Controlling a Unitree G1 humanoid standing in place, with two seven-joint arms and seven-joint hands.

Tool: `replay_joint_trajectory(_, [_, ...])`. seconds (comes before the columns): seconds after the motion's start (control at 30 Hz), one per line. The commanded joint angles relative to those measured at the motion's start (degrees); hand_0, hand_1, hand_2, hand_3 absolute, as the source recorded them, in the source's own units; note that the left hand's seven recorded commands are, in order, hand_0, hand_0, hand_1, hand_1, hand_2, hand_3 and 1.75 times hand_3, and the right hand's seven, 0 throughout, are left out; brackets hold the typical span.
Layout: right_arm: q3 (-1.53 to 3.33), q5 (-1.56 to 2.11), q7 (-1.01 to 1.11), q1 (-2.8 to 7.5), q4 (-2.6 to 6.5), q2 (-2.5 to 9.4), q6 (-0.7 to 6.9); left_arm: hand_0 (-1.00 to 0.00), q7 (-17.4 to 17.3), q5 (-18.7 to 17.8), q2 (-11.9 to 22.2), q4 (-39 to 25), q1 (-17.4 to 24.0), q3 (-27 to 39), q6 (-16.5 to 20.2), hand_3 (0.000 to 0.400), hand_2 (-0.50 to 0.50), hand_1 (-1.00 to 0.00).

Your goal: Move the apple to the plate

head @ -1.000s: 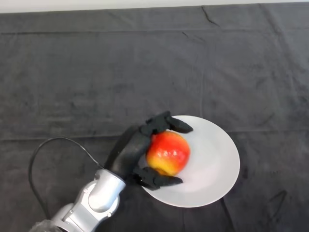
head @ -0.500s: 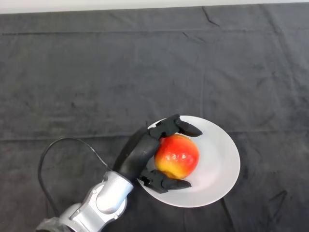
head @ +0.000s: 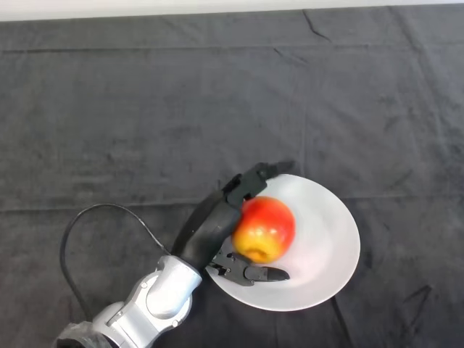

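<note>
One arm is noted at the near edge, entering from lower left; silver-grey forearm seen, w/ black left hand (head: pixel 210 230) just beyond it at the plate's left rim. Hand state: opening around the apple (head: pixel 264 229), upper fingers (head: pixel 248 184) arched over the fruit's far-left side, lower digit lying under its near side on the plate. Firm contact on every side cannot be confirmed; grasp is judged loose rather than tight. Apple is located on the white plate (head: pixel 330 246), left of centre, apparently resting on the plate surface. Task is judged approx. complete; release and withdrawal are what is left. Handling notes: apple is judged rigid, moderately heavy for its size, smooth-skinned and so fairly slippery, liable to roll on the shallow plate if nudged; bruising possible under hard squeeze. Best hold is assessed as across the widest part, opposite sides, not at stem end. Plate is judged light and may be shifted on the cloth if knocked. Beyond the plate, only dark cloth (head: pixel 217 94) over the table is recorded, w/ creases.
</note>
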Motion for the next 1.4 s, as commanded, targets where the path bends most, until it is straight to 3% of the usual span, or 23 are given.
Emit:
replay_joint_trajectory(0.03, [-0.87,1.07,-0.15,-0.56,-0.57,-0.96,-0.14,0.0,0.3,1.0,1.8,3.6,-1.8,-1.9,-0.3,0.0,0.0,0.0])
replay_joint_trajectory(0.33, [-0.86,1.07,-0.12,-0.58,-0.52,-0.98,-0.15,0.0,-0.3,0.1,3.9,2.9,-1.9,0.0,-1.3,0.0,0.0,0.0])
replay_joint_trajectory(0.7, [-0.85,1.06,-0.11,-0.59,-0.49,-0.99,-0.16,0.0,-2.1,-2.9,8.5,2.5,-0.5,6.2,-5.1,0.0,0.0,0.0])
replay_joint_trajectory(1.4, [-0.83,1.05,-0.08,-0.61,-0.45,-1.0,-0.17,0.0,-4.8,-7.6,13.0,7.3,1.5,18.3,-9.9,0.0,0.0,0.0])
